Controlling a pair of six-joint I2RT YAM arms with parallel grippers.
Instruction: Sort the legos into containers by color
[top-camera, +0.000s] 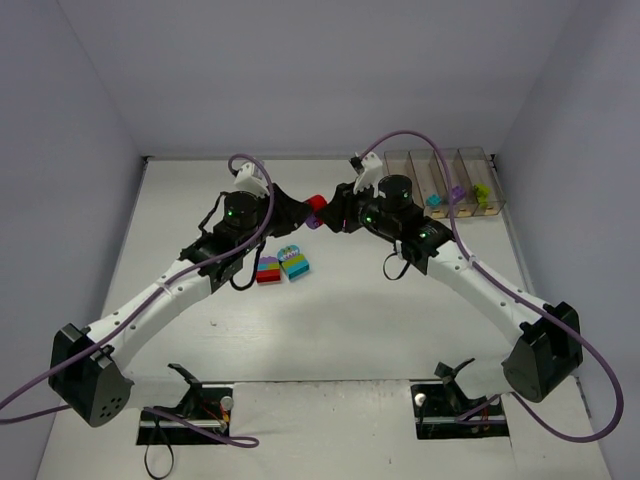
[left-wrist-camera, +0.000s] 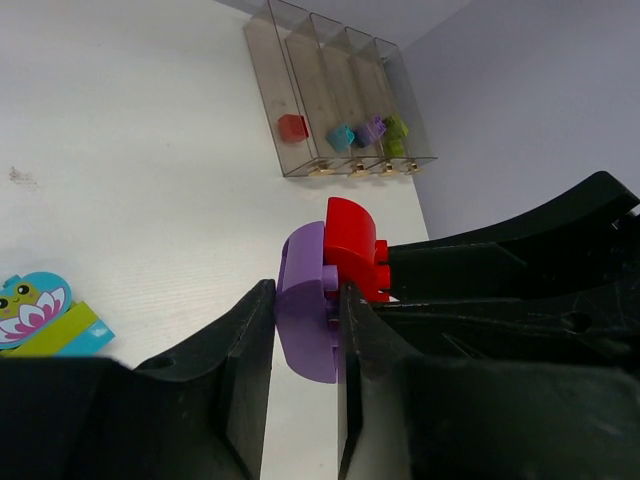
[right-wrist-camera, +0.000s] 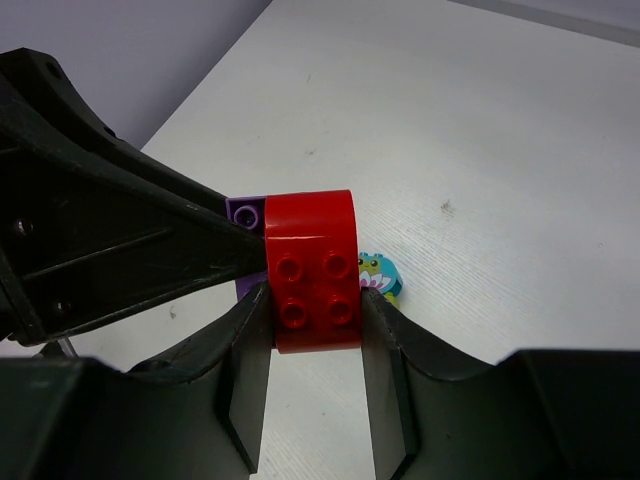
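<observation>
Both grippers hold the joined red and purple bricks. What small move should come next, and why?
Probably pull apart gently: the left gripper clamps the purple brick, the right gripper clamps the red brick, and the two bricks are joined.

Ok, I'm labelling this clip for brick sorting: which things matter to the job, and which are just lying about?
Job:
red brick
purple brick joined to it
striped stack
frog stack
clear bins
four binned bricks

Lying about:
purple cables
black brackets at the near edge
</observation>
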